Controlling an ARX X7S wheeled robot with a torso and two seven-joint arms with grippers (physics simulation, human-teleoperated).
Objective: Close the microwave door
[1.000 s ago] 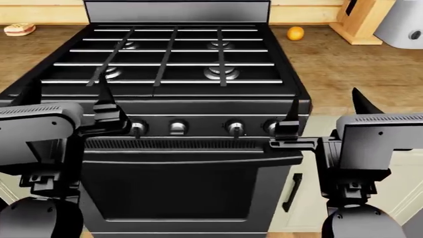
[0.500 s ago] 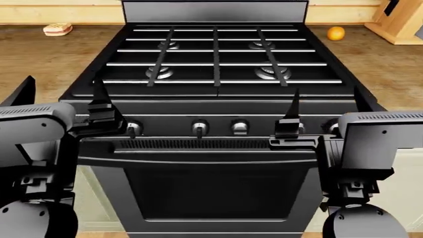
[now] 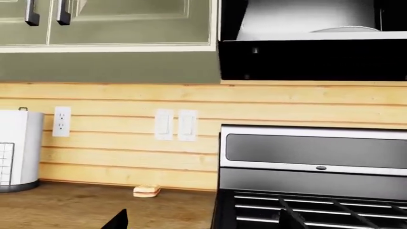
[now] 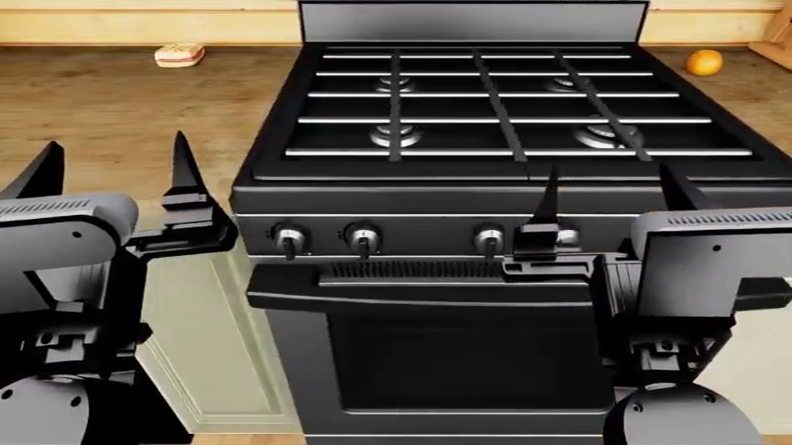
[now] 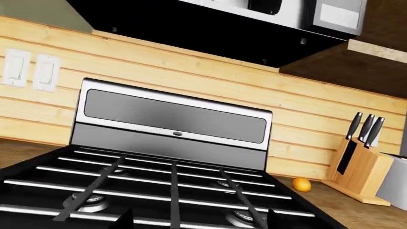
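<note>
The microwave [image 3: 311, 52] hangs above the stove, seen from below in the left wrist view as a black body with a pale grey area over its lower edge. The right wrist view shows its black underside [image 5: 210, 28] and silver front panels. How its door stands cannot be told. The head view does not reach it. My left gripper [image 4: 118, 162] is open and empty, held in front of the counter left of the stove. My right gripper [image 4: 609, 185] is open and empty before the stove's knobs. Both sets of fingertips point up, far below the microwave.
The black gas stove [image 4: 495, 102] with its oven handle [image 4: 409, 292] fills the middle. A sandwich [image 4: 180, 55] lies on the left counter and an orange [image 4: 704, 62] on the right. A knife block [image 5: 359, 167] stands far right and a white appliance [image 3: 16, 152] far left.
The stove has slid to the right in the head view, so my view has shifted left along the counter. Both arms hold the same pose with grippers open.
</note>
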